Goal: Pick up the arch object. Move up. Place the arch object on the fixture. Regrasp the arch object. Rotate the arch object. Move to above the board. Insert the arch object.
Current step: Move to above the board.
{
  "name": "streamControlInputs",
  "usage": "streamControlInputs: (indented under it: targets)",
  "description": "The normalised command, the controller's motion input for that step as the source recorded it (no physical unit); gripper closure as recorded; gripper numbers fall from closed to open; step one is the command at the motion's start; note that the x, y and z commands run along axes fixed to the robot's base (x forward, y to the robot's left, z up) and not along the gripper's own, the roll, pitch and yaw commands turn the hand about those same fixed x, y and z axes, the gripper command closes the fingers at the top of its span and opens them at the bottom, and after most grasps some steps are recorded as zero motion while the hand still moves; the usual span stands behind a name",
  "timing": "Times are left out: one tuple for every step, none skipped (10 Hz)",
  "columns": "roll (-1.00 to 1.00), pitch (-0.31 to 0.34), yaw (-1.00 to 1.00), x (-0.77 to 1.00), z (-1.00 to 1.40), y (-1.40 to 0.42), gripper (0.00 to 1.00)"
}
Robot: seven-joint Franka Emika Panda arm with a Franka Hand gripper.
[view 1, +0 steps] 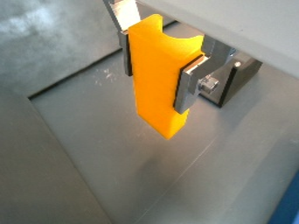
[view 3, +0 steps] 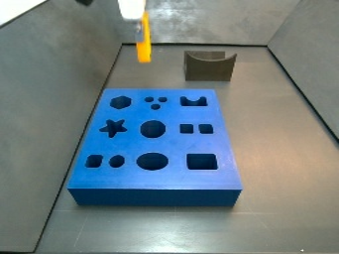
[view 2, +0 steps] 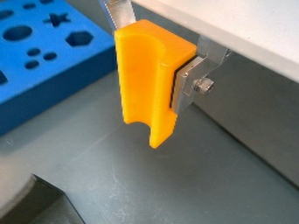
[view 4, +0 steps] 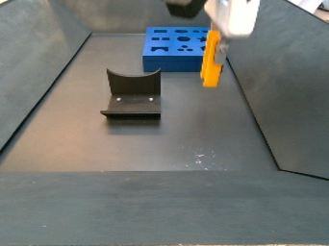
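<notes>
Orange plastic arch object [view 2: 149,83] hangs clamped in the gripper [view 2: 158,74], only a wrist view showing its notched end; the blue board [view 3: 157,145] lies apart.

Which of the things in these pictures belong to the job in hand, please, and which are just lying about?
Part of the job:
- orange arch block, held off the floor in the gripper
- dark fixture on the floor, nothing on it
- blue board with shaped holes

Lying about:
- nothing loose; only the grey floor and walls of the enclosure
</notes>
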Motion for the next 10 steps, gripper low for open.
streamControlInputs:
  targets:
    - [-0.10, 0.060, -0.01, 0.01, 1.00, -0.04, 1.00]
    - [-0.09, 0.068, -0.01, 0.01, 1.00, -0.03, 1.00]
    - [-0.09, 0.077, -0.01, 0.01, 1.00, -0.03, 1.00]
    - [-0.08, 0.091, -0.01, 0.01, 1.00, -0.03, 1.00]
    - [-0.08, 0.094, -0.01, 0.02, 1.00, -0.03, 1.00]
    - [-0.08, 0.098, -0.01, 0.02, 1.00, -0.03, 1.00]
    - [-0.07, 0.096, -0.01, 0.02, 1.00, -0.02, 1.00]
    - [-0.07, 0.097, -0.01, 0.02, 1.00, -0.02, 1.00]
    - [-0.07, 0.097, -0.01, 0.02, 1.00, -0.02, 1.00]
    - [-0.07, 0.098, -0.01, 0.02, 0.95, -0.02, 1.00]
